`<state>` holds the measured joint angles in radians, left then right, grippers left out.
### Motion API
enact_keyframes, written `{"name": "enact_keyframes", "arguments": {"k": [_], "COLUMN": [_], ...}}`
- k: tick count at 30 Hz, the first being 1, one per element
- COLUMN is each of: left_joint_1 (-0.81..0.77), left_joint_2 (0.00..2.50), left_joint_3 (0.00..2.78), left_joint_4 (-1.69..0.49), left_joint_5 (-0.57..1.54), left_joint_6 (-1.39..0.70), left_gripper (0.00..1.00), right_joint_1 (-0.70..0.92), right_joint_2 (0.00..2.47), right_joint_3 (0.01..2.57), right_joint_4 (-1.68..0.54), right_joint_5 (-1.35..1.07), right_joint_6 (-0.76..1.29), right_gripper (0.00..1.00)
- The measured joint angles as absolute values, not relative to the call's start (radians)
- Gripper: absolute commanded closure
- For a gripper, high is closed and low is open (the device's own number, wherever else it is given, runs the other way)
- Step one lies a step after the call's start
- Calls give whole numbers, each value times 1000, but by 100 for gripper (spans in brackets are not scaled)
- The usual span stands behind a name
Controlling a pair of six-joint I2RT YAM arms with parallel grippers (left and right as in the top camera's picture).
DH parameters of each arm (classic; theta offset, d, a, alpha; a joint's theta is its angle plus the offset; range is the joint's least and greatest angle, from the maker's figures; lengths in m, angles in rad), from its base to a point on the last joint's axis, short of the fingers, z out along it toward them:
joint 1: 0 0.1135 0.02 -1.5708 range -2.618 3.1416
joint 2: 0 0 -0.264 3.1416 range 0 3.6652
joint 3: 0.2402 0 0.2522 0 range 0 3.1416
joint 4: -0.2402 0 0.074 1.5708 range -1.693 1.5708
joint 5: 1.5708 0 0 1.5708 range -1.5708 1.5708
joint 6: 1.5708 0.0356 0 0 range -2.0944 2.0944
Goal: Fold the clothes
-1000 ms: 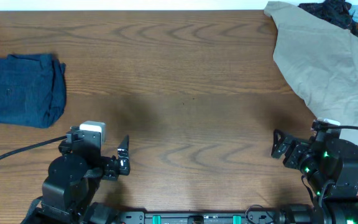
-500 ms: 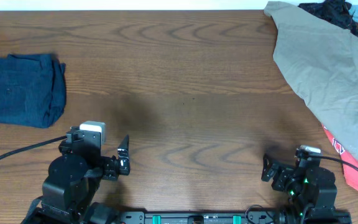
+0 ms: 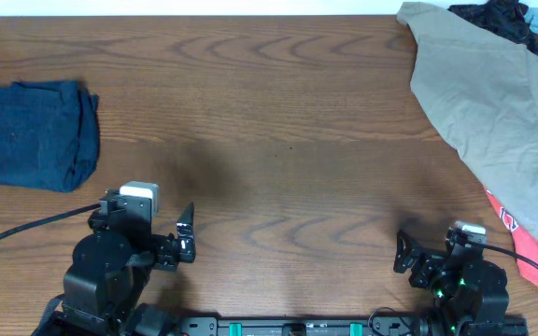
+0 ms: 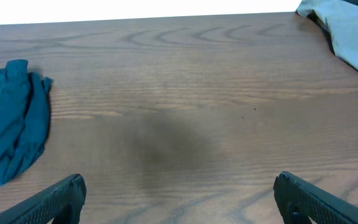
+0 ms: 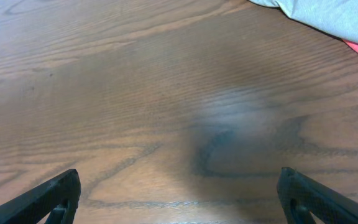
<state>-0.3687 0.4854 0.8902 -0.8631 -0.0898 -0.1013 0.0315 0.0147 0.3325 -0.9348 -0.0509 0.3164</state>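
I see the navy shorts [image 3: 34, 133] folded into a compact rectangle against the left edge of the worktop [image 3: 288, 112], well apart from both arms. My left pincer [image 4: 179, 179] sits near the front edge, spread wide over bare wood and holding nothing. My right pincer [image 5: 179, 173], also at the front edge, is spread and empty too. A khaki garment [image 3: 493, 103] covers the far right corner, with a red cloth [image 3: 530, 252] peeking out beneath it by the right edge.

the shorts [image 3: 34, 135] lay on the desk [image 3: 278, 112] at nine o'clock; a large garment [image 3: 493, 103] sprawled at two o'clock, overlapping a small cloth [image 3: 504, 217] at four.
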Motion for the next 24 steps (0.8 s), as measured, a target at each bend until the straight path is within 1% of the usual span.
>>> {"name": "enact_keyframes", "arguments": {"k": [7,14,24], "left_joint_1": [-369,-369,-369], "left_joint_2": [485,485,485], "left_joint_3": [890,891,891], "left_joint_4": [-863,-863,-863], "left_joint_5": [-90,-90,-90], "left_joint_6": [-101,-101,-101], "left_gripper": [2,2,2], "right_joint_1": [31,31,65], "right_joint_2": [15,12,12], "right_joint_3": [332,290,190], "right_joint_4": [-912,-662,-389], "right_joint_5": [0,104,125], "right_joint_6": [301,270,110], "right_gripper": [1,1,1]}}
